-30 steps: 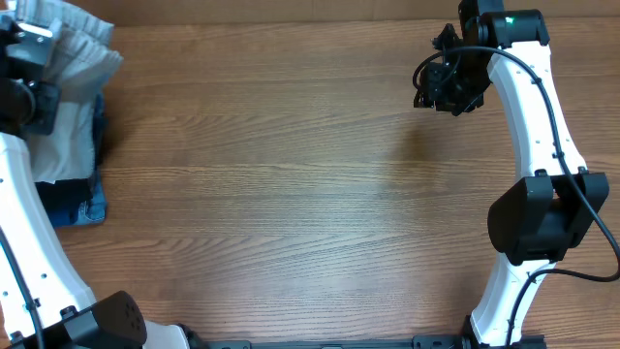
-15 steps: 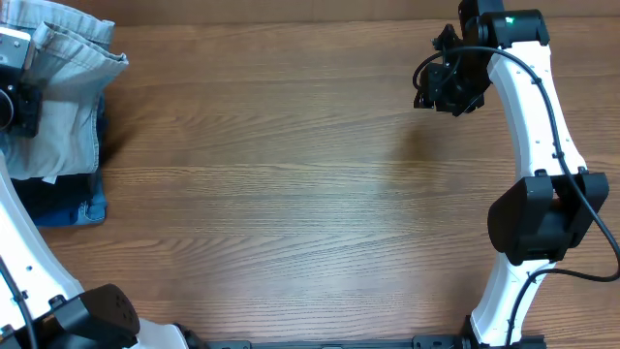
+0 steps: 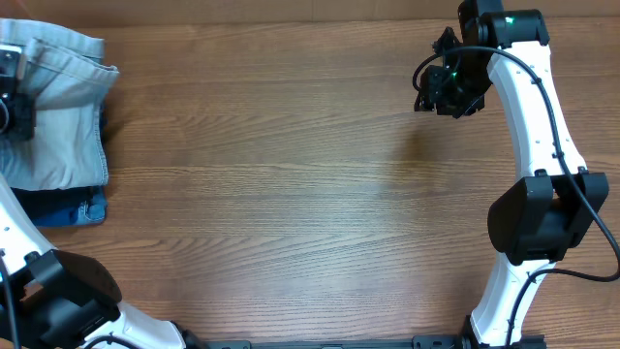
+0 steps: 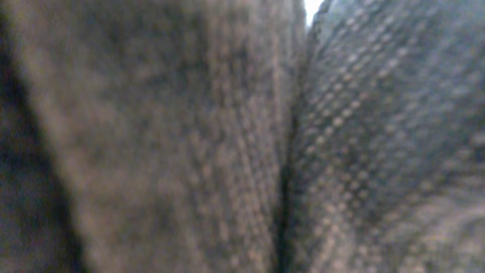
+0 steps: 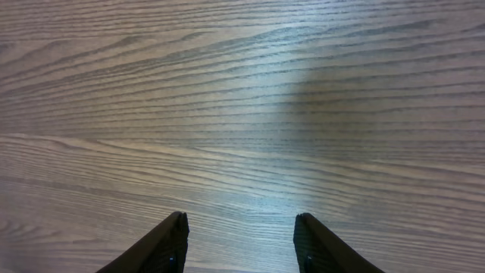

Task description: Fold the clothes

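Note:
The pale light-blue denim shorts (image 3: 63, 107) lie spread on top of a pile at the far left edge of the table in the overhead view. My left gripper (image 3: 12, 109) sits on their left part, half cut off by the frame edge. The left wrist view is filled with blurred denim weave (image 4: 189, 136) pressed close, and the fingers are hidden there. The shorts have moved along with the gripper, so it appears shut on them. My right gripper (image 3: 441, 87) hangs open and empty over bare wood at the far right; its two dark fingertips (image 5: 241, 243) stand apart.
A darker blue folded denim piece (image 3: 73, 208) lies under the shorts at the table's left edge. The wooden table (image 3: 291, 194) stretches between the two arms. The right arm's white links and black base (image 3: 542, 223) stand at the right side.
The left gripper moved down with the shorts. The shorts went from a bunched, raised heap to a flatter spread over the pile. The right arm has not moved.

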Tool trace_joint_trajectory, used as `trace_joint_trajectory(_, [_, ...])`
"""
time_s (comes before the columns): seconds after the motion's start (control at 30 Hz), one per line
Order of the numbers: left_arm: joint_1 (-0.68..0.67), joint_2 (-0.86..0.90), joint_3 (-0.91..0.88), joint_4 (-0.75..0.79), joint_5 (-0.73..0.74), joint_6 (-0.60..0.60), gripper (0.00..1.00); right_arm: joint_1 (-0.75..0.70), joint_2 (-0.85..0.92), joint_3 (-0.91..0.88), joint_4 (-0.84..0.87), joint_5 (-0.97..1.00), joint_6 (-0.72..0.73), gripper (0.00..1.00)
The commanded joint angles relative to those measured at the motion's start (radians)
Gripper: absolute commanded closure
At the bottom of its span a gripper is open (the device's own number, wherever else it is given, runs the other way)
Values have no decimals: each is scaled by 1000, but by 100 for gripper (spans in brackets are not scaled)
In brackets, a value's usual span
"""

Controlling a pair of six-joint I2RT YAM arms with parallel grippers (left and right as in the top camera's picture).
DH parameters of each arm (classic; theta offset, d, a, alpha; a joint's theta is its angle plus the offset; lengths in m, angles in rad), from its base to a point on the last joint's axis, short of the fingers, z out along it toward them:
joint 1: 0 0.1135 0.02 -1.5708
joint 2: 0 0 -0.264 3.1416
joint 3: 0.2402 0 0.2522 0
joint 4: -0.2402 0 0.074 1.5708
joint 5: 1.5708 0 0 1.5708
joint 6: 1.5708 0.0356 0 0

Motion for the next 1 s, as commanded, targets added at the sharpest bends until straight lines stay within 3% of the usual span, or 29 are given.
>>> trace_joint_trajectory(0.0, [76, 5, 27, 59, 24, -56, 95, -1, -31, 23, -2, 3, -7, 51])
trace_joint_trajectory(0.1, [137, 12, 27, 115, 23, -74, 84, -1, -31, 23, -1, 3, -7, 51])
trace_joint_trajectory(0.23, [191, 40, 27, 152, 24, -96, 83, -1, -31, 23, -6, 3, -7, 51])
trace_joint_trajectory(0.27, [198, 51, 27, 158, 24, -110, 80, -1, -31, 23, -8, 3, -7, 51])
trace_joint_trajectory(0.3, [205, 66, 27, 163, 28, -119, 62, -1, -31, 23, -11, 3, -7, 51])
trace_joint_trajectory(0.43, [212, 121, 27, 164, 30, -119, 53, -1, -31, 23, -23, 3, -7, 51])
trace_joint_trajectory(0.67, [212, 151, 27, 180, 27, -119, 49, -1, -31, 23, -34, 3, -2, 51])
trace_joint_trajectory(0.83, [210, 148, 27, 180, 44, -189, 49, -1, -31, 23, -29, 3, 1, 51])
trace_joint_trajectory(0.97, [207, 142, 27, 171, 229, -238, 52, -1, -31, 23, -19, 0, 1, 51])
